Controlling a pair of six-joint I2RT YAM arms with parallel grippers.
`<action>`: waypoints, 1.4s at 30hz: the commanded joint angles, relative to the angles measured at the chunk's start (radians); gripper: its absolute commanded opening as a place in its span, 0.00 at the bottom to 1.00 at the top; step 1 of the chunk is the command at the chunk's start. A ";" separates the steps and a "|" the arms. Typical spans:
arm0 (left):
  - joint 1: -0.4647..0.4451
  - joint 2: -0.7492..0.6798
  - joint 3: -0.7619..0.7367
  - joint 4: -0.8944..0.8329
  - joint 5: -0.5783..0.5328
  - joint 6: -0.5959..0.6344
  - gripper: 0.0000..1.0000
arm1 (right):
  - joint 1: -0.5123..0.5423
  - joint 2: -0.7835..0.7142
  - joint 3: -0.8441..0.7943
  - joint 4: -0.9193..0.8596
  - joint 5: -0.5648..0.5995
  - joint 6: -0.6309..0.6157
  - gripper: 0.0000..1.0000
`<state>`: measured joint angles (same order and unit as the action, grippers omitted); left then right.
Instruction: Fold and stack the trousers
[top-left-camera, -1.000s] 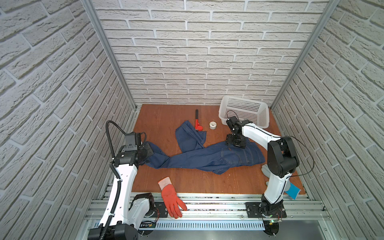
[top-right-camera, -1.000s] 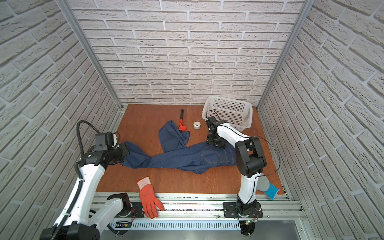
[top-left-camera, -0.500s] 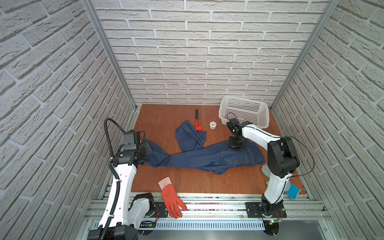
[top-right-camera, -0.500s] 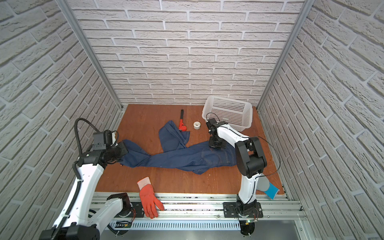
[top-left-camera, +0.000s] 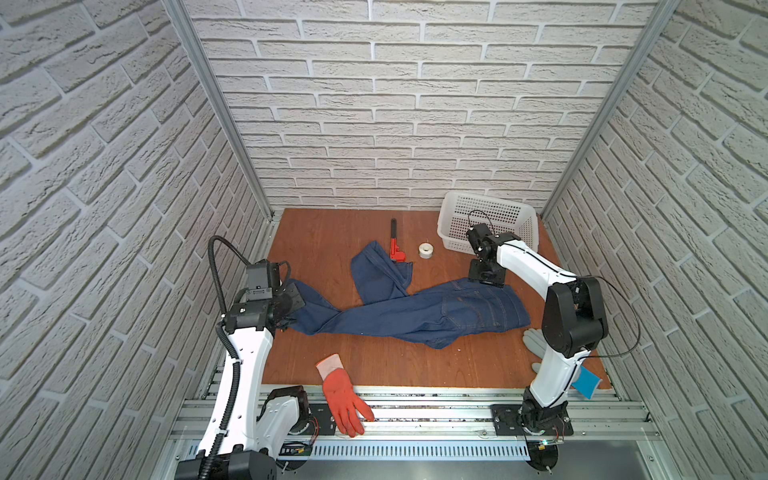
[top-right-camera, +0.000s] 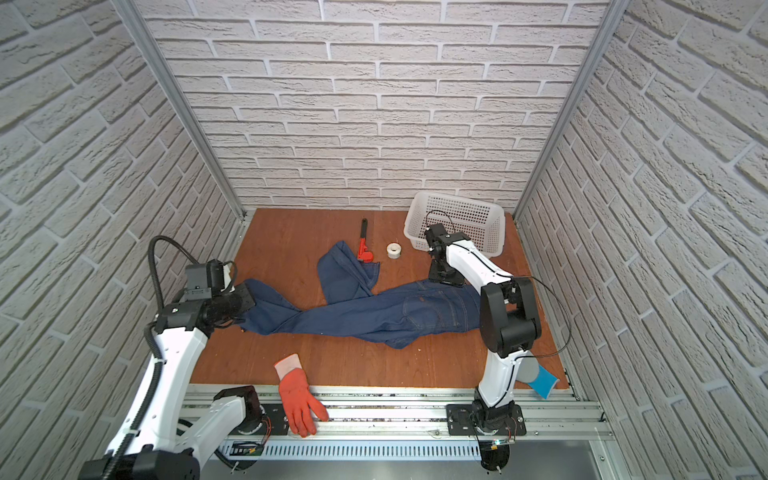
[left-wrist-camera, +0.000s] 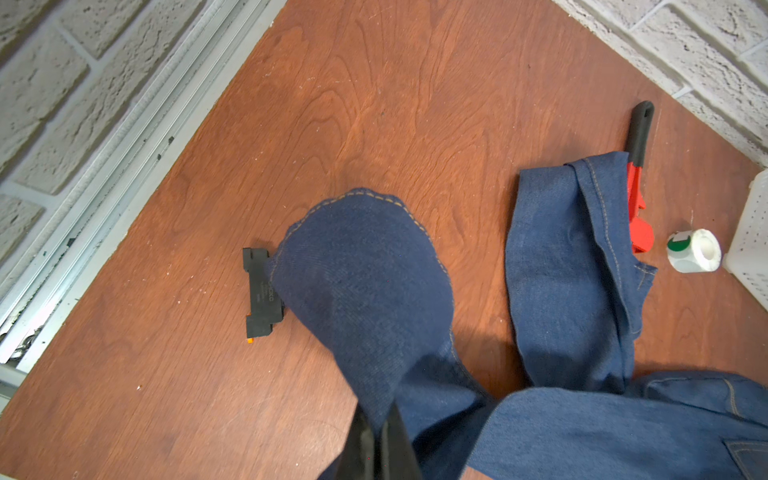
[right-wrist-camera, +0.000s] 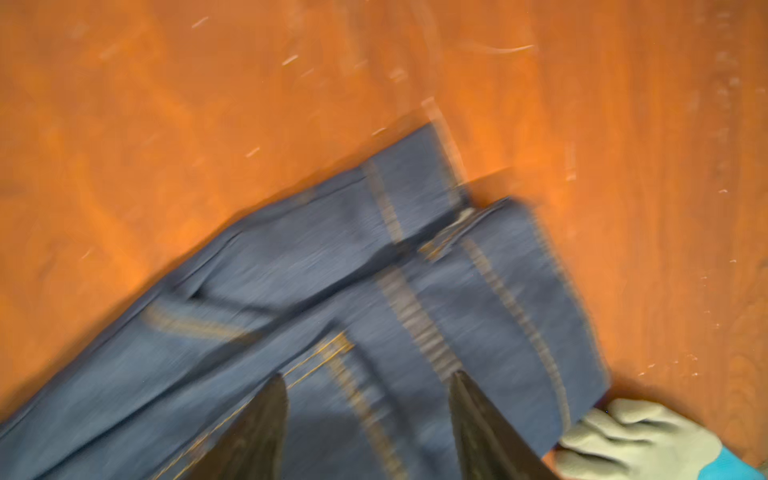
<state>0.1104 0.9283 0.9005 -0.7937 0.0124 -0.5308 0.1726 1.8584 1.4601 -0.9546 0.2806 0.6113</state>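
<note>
The trousers (top-left-camera: 415, 316), clamped only in the left gripper (left-wrist-camera: 380, 419) — the right gripper (right-wrist-camera: 369, 376) spread wide, empty — could be dragged askew.

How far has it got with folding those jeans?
Nothing looks folded yet: the dark blue denim jeans lie sprawled across the wooden table, one leg bent toward the red wrench. In hand: the left gripper is shut on the other leg's hem; the right gripper is open at the waist. Folding and stacking remain.

Orange glove (top-left-camera: 343, 399) overhangs the bench's (top-left-camera: 332, 232) front edge; wrench (top-left-camera: 395, 245), tape roll (top-left-camera: 426, 250) and basket (top-left-camera: 455, 232) sit near the back.
</note>
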 joint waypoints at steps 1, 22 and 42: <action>0.007 -0.008 -0.014 0.016 -0.006 0.014 0.00 | -0.053 0.024 0.021 0.020 0.009 -0.023 0.70; 0.007 0.007 -0.019 0.031 -0.005 0.012 0.00 | -0.153 0.160 -0.074 0.123 -0.080 0.013 0.48; 0.083 0.077 0.167 0.008 -0.030 0.057 0.00 | -0.152 -0.211 0.029 -0.016 -0.065 -0.022 0.08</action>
<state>0.1627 0.9817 1.0046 -0.8127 -0.0063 -0.4969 0.0235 1.6730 1.4372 -0.9451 0.2111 0.6018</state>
